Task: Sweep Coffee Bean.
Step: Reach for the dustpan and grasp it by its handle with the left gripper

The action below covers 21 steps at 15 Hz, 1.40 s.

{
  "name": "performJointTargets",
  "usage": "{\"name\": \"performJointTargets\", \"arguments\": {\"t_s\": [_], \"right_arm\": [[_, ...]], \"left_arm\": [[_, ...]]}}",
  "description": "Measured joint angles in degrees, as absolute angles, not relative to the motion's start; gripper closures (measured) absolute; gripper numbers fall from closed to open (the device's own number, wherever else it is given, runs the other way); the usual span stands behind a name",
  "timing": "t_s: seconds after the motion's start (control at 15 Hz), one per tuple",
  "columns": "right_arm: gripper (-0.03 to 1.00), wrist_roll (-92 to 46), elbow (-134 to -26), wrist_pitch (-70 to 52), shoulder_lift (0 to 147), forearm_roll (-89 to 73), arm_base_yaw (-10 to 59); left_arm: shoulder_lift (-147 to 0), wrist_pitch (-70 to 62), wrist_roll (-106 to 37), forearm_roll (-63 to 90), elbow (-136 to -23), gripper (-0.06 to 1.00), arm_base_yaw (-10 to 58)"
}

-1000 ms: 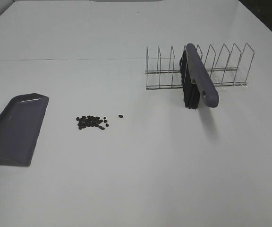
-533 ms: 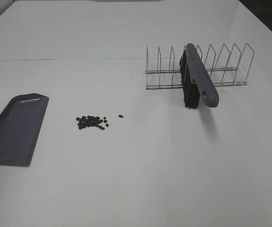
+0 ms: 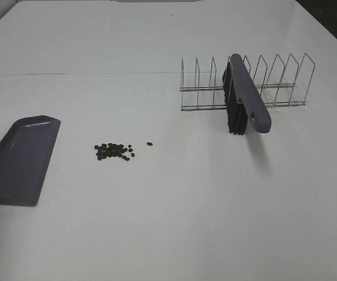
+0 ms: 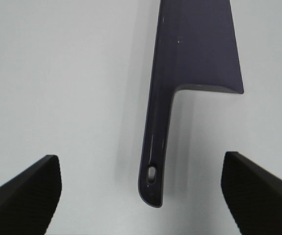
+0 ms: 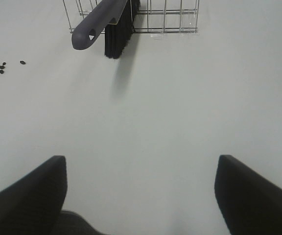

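Lying at the lower left of the high view, the grey-purple dustpan (image 3: 19,161) is cut off by the frame edge. Its handle shows only in the left wrist view, flat on the white table (image 3: 186,222), with a hang hole near its tip. The left gripper (image 4: 140,193) hangs above that handle, fingers spread wide and grasping nothing. The right gripper (image 5: 141,191) is likewise spread wide over the table, holding nothing. Both grippers show only in their own wrist views.

Right of the dustpan and apart from it, left of centre, lies the coffee bean (image 3: 114,151) pile. The beans are tiny dark brown-black ovals in a loose flat cluster, too small to count, with one lying alone just to the right. The right wrist view catches only the cluster's fringe at its frame edge.

Farther back, in the upper right, a brush (image 3: 247,99) leans in a wire rack (image 3: 282,88) — dark bristles down, handle end jutting toward the camera.
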State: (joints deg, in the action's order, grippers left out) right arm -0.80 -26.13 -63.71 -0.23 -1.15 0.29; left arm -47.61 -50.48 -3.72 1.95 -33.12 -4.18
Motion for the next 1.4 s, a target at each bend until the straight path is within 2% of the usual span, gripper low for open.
{"name": "performJointTargets", "arguments": {"t_s": [0.53, 0.67, 0.73, 1.07, 1.4], "right_arm": [[0.20, -0.80, -26.13, -63.71, -0.23, -1.15, 0.29], [0.20, -0.80, -26.13, -63.71, -0.23, -1.15, 0.29], [0.20, -0.80, -26.13, -63.71, -0.23, -1.15, 0.29], [0.20, -0.80, -26.13, -63.71, -0.23, -1.15, 0.29], [0.20, -0.80, -26.13, -63.71, -0.23, -1.15, 0.29]], "left_arm": [[-74.83, -49.05, -7.56, 5.73, -40.57, 0.13, -3.61], [-78.67, -47.84, -7.56, 4.64, -40.57, 0.13, 0.00], [-81.82, -45.15, -4.76, 2.86, -40.57, 0.13, 4.07], [-86.69, -43.89, -0.63, -1.66, -40.68, 0.13, 5.16], [-92.36, -36.73, 0.00, -0.52, -40.79, 0.13, 5.16]]}}
